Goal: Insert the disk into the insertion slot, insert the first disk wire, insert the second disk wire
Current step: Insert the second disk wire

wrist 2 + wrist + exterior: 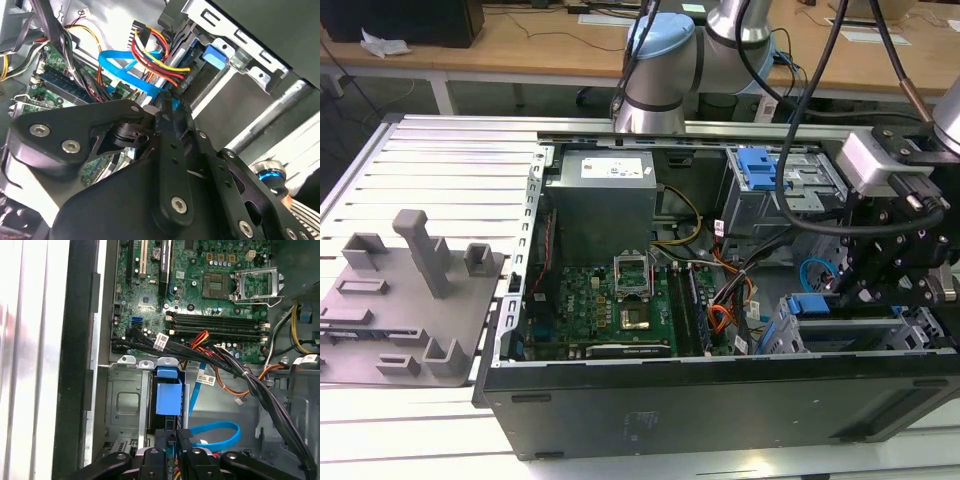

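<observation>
The disk sits in the insertion slot (125,400), a grey metal cage at the case's front corner; its blue carrier (167,395) shows on edge there and in the exterior view (807,305). The first disk wire (159,59), a red and orange bundle, runs to a black plug at the drive's end. The second disk wire (125,70), a flat light-blue cable, loops beside it (215,436). My gripper (167,107) is at the drive's end, shut on the light-blue cable's end piece, and is also seen from above (176,440) and outside (855,285).
A taller grey cage with a blue latch (757,165) stands behind the slot. Black cable bundles (240,370) cross over the motherboard (610,300). The power supply (600,200) fills the far corner. A grey fixture plate (410,300) lies at the exterior view's left.
</observation>
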Available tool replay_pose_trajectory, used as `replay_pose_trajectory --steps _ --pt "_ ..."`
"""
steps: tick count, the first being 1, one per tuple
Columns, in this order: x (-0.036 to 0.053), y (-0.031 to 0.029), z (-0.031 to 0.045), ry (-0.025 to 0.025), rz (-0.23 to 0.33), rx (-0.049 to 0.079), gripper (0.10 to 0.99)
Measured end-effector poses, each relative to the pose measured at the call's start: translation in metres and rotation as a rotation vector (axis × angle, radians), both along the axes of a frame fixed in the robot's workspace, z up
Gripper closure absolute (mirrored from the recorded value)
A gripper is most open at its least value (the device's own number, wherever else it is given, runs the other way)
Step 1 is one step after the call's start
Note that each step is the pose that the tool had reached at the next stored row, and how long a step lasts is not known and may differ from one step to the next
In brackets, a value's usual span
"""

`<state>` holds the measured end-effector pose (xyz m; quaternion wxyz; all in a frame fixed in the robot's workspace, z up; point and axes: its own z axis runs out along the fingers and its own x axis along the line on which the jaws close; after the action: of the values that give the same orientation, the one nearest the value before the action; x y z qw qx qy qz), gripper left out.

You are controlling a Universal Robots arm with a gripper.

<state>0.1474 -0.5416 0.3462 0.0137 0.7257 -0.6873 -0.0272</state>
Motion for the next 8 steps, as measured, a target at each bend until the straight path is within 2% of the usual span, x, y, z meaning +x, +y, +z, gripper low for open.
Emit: replay_pose_trajectory --steps 1,3,4,5,6,8 --pt "0.0000 0.0000 0.0068 -0.0001 0.000 0.000 0.847" --pt "0.0000 0.0000 0.0126 -0.0004 0.000 0.000 0.859" --pt "0.0000 0.0000 0.0156 -0.0005 0.000 0.000 0.925" --pt "-0.0002 0.0000 0.0185 -0.0008 0.000 0.000 0.925" --pt "-0.0007 0.0000 0.0241 -0.0018 0.000 0.000 0.980" --pt "-0.0064 0.0000 0.0275 -0.0071 0.000 0.000 0.980"
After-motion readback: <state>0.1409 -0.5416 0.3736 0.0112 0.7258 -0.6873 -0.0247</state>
